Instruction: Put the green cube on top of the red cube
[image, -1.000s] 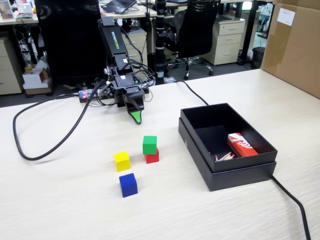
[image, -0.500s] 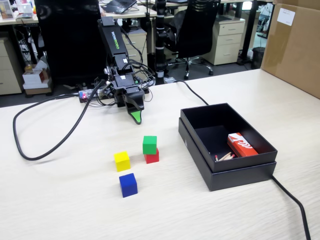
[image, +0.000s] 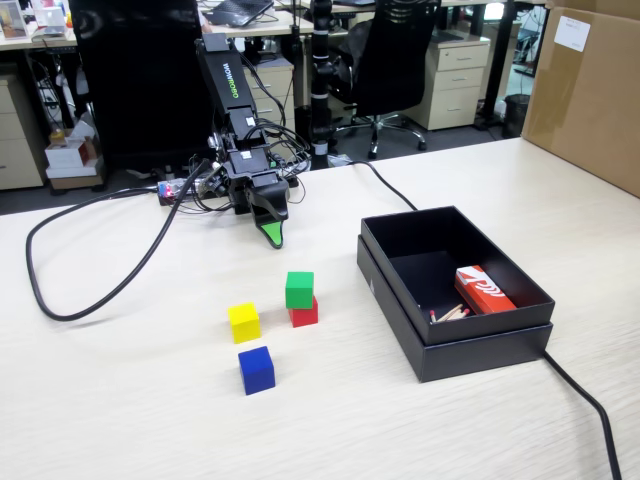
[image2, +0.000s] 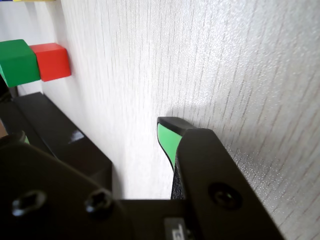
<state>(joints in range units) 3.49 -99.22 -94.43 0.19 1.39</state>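
Green cube (image: 299, 289) is sitting on the red cube (image: 305, 313), slightly offset, so stacking is looking done, and my end effector (image: 272, 236) is hanging empty above the counter (image: 150, 400) well apart from it, jaw gap not readable.

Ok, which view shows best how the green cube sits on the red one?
The fixed view: green cube sits atop the red cube, offset. The wrist view catches both cubes at its upper left edge, green partly cropped.
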